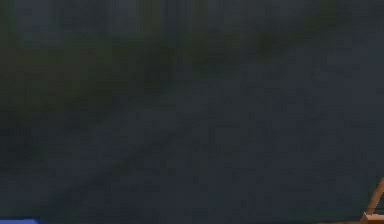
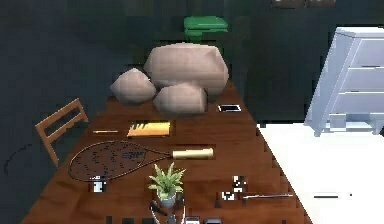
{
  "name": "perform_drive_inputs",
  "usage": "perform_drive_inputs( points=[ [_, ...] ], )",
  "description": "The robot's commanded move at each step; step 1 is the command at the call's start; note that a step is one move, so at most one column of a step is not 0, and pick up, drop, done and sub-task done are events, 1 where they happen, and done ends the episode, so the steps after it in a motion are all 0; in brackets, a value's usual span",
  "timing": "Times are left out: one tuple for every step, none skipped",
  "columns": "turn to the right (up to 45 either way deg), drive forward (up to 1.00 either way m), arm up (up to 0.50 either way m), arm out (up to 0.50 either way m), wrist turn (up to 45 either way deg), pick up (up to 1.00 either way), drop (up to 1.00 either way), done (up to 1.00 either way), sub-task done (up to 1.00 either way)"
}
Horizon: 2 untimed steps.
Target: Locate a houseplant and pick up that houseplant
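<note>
Houseplant (image 2: 166, 182) green lvs (grey pot (image 2: 167, 202)); table (image 2: 245, 135) red-brown wood; dresser (image 2: 355, 80) white; chair (image 2: 60, 125) brown.

The dresser (image 2: 358, 80) was cut off by the arm side view's right edge. A green thing (image 2: 205, 24) was partly hidden behind the boulder-like lumps (image 2: 185, 68). A black-and-white speck (image 2: 97, 183) on the table (image 2: 250, 150) could not be identified, nor could dark shapes (image 2: 200, 219) cropped at the bottom edge. A wooden piece (image 1: 375, 205) was cropped at the forward view's bottom right corner.
</note>
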Motion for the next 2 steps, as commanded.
perform_drive_inputs(
  points=[
    [0.0,0.0,0.1,0.0,0.0,0.0,0.0,0.0,0.0],
    [0.0,0.0,0.0,0.0,0.0,0.0,0.0,1.0,0.0]
  ],
)
